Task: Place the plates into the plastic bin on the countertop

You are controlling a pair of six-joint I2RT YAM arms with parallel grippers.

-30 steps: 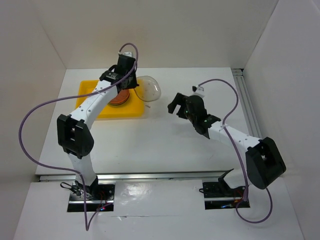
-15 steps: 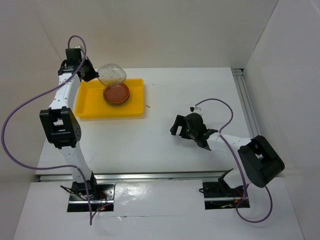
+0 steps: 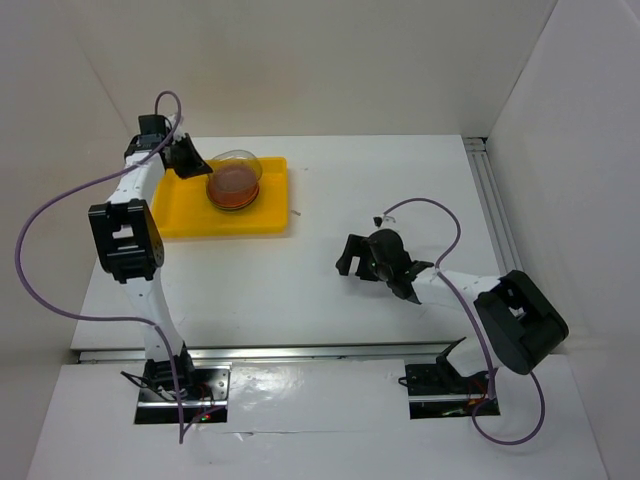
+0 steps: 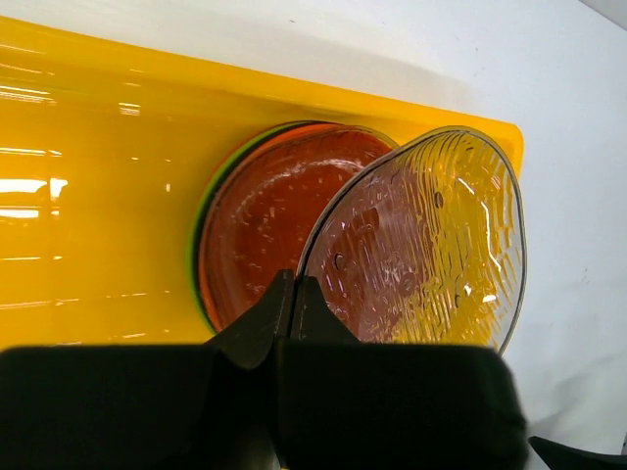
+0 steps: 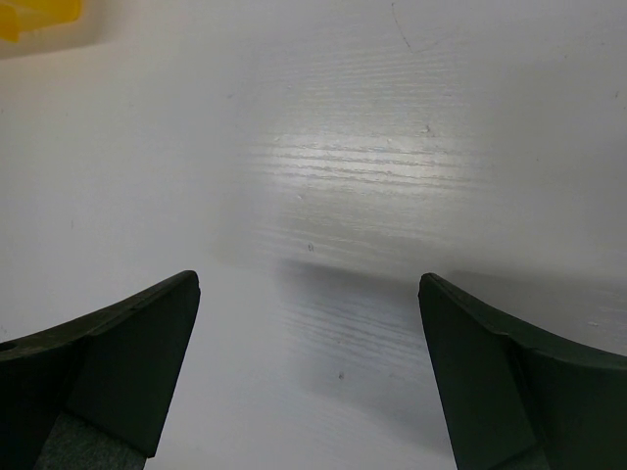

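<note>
From above, the left arm is stretched out to the far left corner of the table [image 3: 300, 290]. The left gripper [image 3: 190, 158] is right at the far left end of the yellow bin [image 3: 180, 215]. It's clamped on a clear glass plate [image 3: 238, 163], which hangs over the stack in the bin. An orange plate [image 3: 235, 190] tops that stack, in the bin's right half. Over to the other side, the right gripper [image 3: 347, 255] sits low over bare table, right of centre and well apart from the bin, fingers spread. A purple cable [image 3: 40, 230] loops off the left arm.

On to the left wrist camera: both fingers are pinched tight on the near rim of the glass plate. The plate is ribbed and see-through, tilted, and overlaps the right side of the orange plate. I cannot tell whether the two touch. A thin green plate [image 4: 199, 250] edge peeks out under the orange one on its left. The bin's floor to the left is glossy yellow.

Right wrist camera now: the two dark fingers stand wide apart with nothing between them but white table. One yellow corner of the bin shows at the top left.
</note>
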